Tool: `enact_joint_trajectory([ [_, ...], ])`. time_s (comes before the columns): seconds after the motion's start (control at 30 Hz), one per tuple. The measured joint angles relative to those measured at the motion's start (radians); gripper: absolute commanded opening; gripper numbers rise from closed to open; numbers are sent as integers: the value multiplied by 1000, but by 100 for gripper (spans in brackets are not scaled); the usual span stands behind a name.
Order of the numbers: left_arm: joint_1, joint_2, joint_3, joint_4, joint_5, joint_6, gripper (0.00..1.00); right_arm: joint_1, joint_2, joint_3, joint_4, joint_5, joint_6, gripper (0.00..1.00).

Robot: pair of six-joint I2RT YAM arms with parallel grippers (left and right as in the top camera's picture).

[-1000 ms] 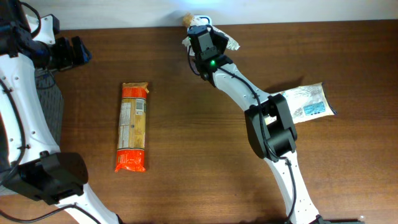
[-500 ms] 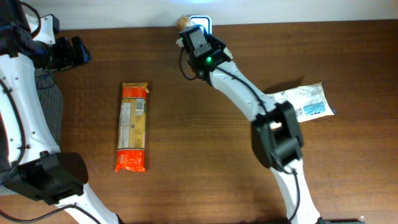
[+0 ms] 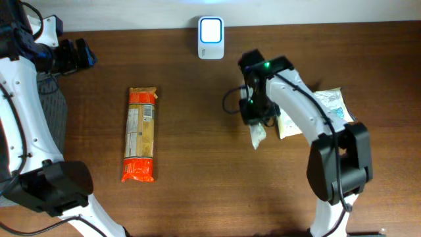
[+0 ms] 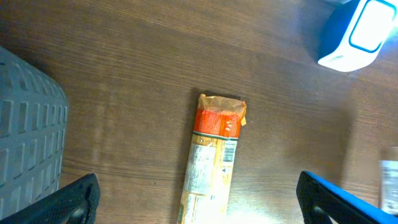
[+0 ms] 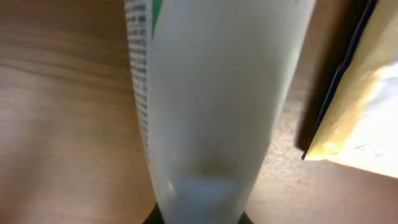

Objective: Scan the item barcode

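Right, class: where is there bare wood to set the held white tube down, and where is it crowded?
Bare wood lies between the orange packet and the white tube, in front of the scanner. Crowded: around the right gripper, beside the pale bag.

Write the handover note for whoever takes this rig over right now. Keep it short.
Left gripper: open, empty, parked at far left.
Right gripper: shut on the white tube, beside the blue-and-white bag.
Scanner: far edge, uncovered.
Orange packet: lying flat, untouched.
Done: the tube was at the scanner a second ago and has come away.
Left: set it down; the orange packet likely still needs scanning.
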Motion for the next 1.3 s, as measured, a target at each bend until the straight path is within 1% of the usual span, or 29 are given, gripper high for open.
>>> enact_joint_trajectory([
  [0.07,0,0,0,0,0,0,99,-21,2,-118,120,29,1,4],
  [0.13,0,0,0,2,0,0,99,-60,1,-208,171,77,1,4],
  [0.17,0,0,0,1,0,0,99,-98,-1,-219,193,98,0,19],
  [0.23,0,0,0,2,0,0,99,-133,-2,-221,193,111,-3,35],
  [0.3,0,0,0,2,0,0,99,-190,-3,-232,172,112,-2,42],
  [0.33,0,0,0,2,0,0,99,-212,-3,-233,166,105,-9,49],
  [0.4,0,0,0,1,0,0,99,-238,-2,-220,124,86,-35,55],
  [0.47,0,0,0,0,0,0,99,-239,-4,-132,37,75,-58,56],
  [0.5,0,0,0,0,0,0,99,-238,-6,-47,-21,68,-61,57],
  [0.53,0,0,0,-2,0,0,99,-237,-14,66,-51,39,-64,67],
  [0.57,0,0,0,0,0,0,99,-234,-20,123,-42,-4,-65,68],
  [0.6,0,0,0,2,0,0,99,-230,-26,141,-17,-68,-71,69],
  [0.67,0,0,0,2,0,0,99,-196,-26,134,108,-252,-74,70],
  [0.73,0,0,0,2,0,0,99,-100,-16,112,256,-380,-31,72],
  [0.8,0,0,0,0,0,0,99,5,15,106,373,-425,20,73],
  [0.83,0,0,0,1,0,0,99,119,63,102,463,-452,66,73],
  [0.93,0,0,0,2,0,0,99,293,153,95,625,-416,188,72],
  [1.0,0,0,0,2,0,0,99,374,206,95,687,-362,250,72],
  [1.03,0,0,0,2,0,0,99,406,235,95,709,-334,269,69],
  [1.17,0,0,0,2,0,0,99,451,305,95,772,-277,293,64],
  [1.3,0,0,0,2,0,0,99,454,310,95,791,-271,299,61],
])
